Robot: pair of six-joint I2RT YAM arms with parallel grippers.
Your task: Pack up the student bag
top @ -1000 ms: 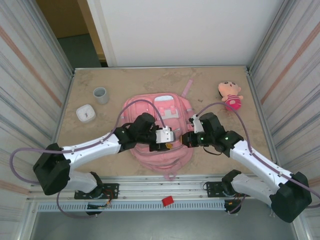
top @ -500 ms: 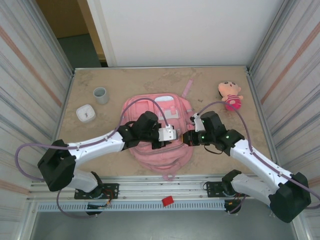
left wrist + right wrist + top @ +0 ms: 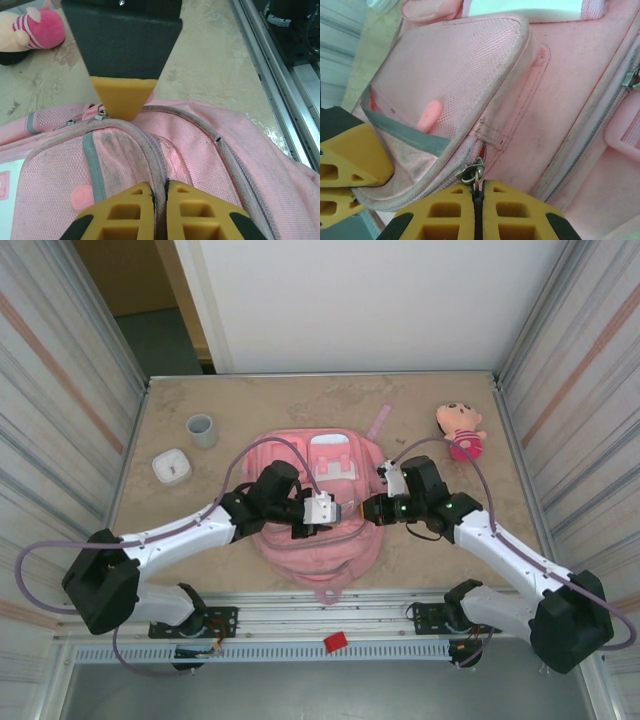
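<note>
From above, the student bag (image 3: pixel 318 540) lies flat at the middle of the table's near half. It is a rounded pack of soft pink cloth with one pale panel on its front. The table (image 3: pixel 260 400) has a mottled beige, stone-like top. At its far left stand one grey cylindrical cup (image 3: pixel 201 430) and one white rounded-square object (image 3: pixel 172 467). One plush doll (image 3: pixel 460 430) lies at the far right. Two white-and-black arms meet over the bag, the left gripper (image 3: pixel 335 511) and the right gripper (image 3: pixel 367 510) tip to tip.

In the left wrist view, the left gripper's (image 3: pixel 160 186) two yellow ribbed fingers (image 3: pixel 132 212) are clenched on a raised piped seam of the bag. The cloth around it is fine mesh, scuffed grey, and edged by one grey strip. Just beyond, the right gripper shows as one yellow wedge under a black block, touching the bag beside two small metal zip tabs. The doll's pink, white-striped body lies at the far left.

In the right wrist view, the right gripper's (image 3: pixel 477 187) two fingers are pressed together on one metal zip pull (image 3: pixel 471 171) at the corner of a mesh pocket. The left gripper's yellow fingers press the same pocket at its left.
</note>
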